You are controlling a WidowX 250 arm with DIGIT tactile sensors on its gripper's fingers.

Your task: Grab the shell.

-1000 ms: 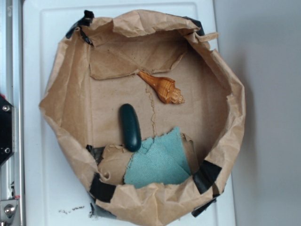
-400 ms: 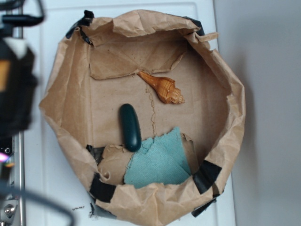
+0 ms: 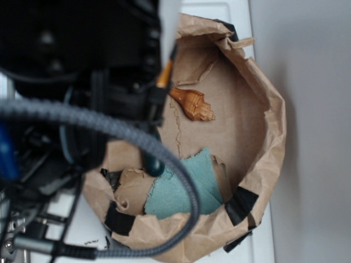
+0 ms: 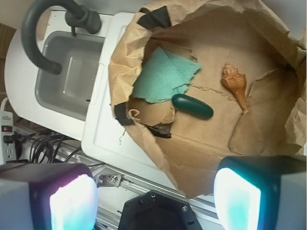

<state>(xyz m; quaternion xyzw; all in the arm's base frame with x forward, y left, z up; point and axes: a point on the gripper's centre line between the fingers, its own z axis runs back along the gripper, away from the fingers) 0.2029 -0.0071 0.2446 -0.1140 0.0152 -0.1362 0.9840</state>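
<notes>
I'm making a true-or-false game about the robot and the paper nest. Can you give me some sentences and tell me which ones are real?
1. The shell lies on brown paper. True.
2. The gripper is squeezing the shell. False: its two fingers stand apart with nothing between them, off from the shell.
3. The dark green capsule lies beside the teal cloth. True.
4. The shell sits on top of the teal cloth. False: it lies apart from the cloth, on bare paper.
5. A grey sink is next to the paper nest. True, in the wrist view.
</notes>
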